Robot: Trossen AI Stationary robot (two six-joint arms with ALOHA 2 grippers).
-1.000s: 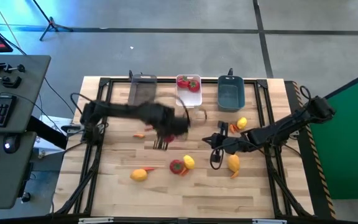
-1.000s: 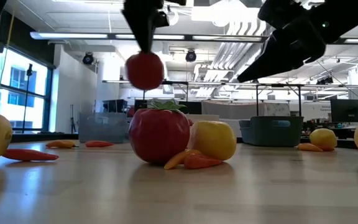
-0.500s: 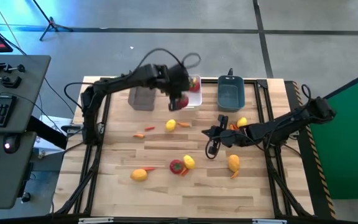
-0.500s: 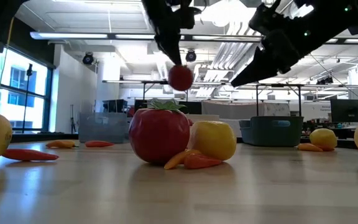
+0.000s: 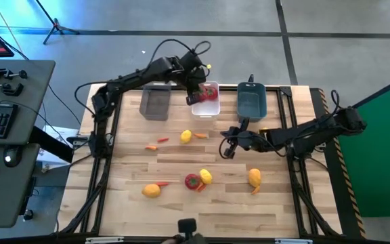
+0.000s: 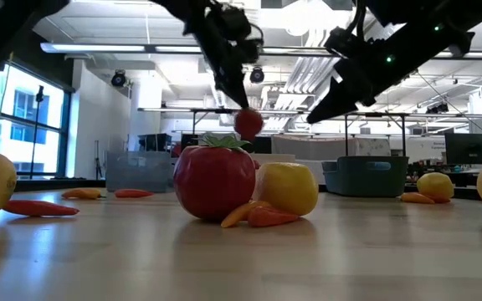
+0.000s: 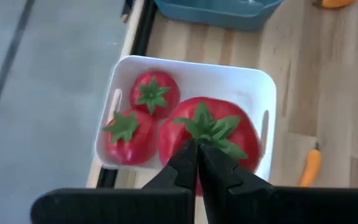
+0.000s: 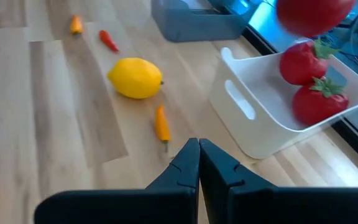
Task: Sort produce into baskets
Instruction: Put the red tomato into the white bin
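My left gripper [image 5: 196,96] is shut on a red tomato [image 7: 229,134] with a green top. It holds the tomato just above the white basket [image 5: 212,108] at the table's far edge. Two more tomatoes [image 7: 153,93] lie in that basket. A smoky grey basket [image 5: 156,103] stands to its left and a dark teal one [image 5: 251,102] to its right. My right gripper [image 5: 227,150] is shut and empty, hovering over the table right of centre. In its wrist view it points toward the white basket [image 8: 253,124]. My left gripper pinches the tomato's green leafy top [image 7: 211,127] between its two fingertips. The fingers come from above, slanting down toward the right. The tomato [image 6: 248,123] hangs below the fingers, top up, clear of the basket and the tomatoes in it.
Loose on the table are a lemon [image 5: 186,136] with small chili peppers [image 5: 162,141] nearby, and a tomato [image 5: 192,181] beside a lemon [image 5: 205,177]. More lemons lie at the front left [image 5: 152,190], right [image 5: 254,177] and near the teal basket [image 5: 263,133].
My left gripper has swung from the table's middle toward the far edge, carrying the tomato clear of the table to above the white basket and turning as it went. My right gripper has drifted a little toward the far edge, still shut.
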